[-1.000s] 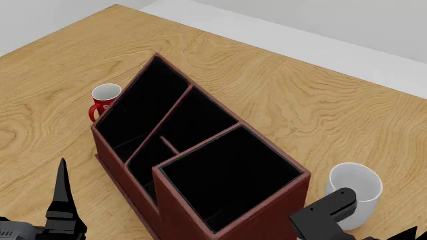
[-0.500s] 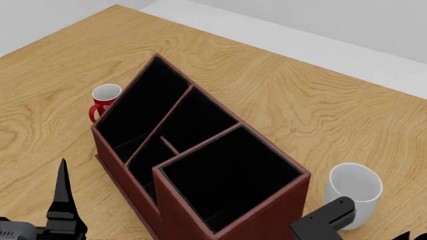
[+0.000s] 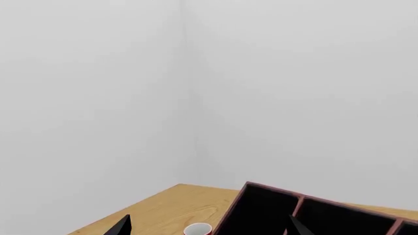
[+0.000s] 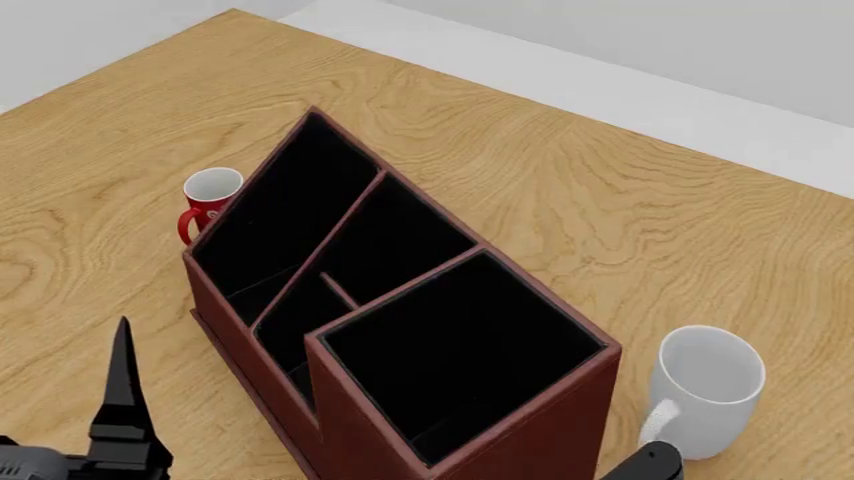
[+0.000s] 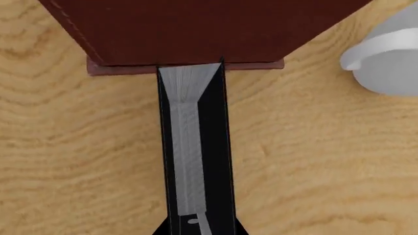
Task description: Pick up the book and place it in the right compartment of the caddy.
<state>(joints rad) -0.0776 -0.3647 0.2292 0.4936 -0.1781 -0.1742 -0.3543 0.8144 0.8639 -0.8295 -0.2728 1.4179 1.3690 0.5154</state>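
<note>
The book (image 5: 195, 147) stands on edge on the wooden table (image 4: 601, 200), white page edges up, its far end touching the caddy's (image 4: 400, 330) base. The right gripper (image 5: 197, 226) is closed on the book's near end. Plain white walls meet in a corner behind the table. The caddy's black compartments, including the large right compartment (image 4: 461, 350), show nothing inside. A white mug (image 4: 705, 388) stands just beside the caddy; a red mug (image 4: 207, 200) stands against its far side. The left gripper (image 3: 205, 226) hangs spread apart, holding nothing.
</note>
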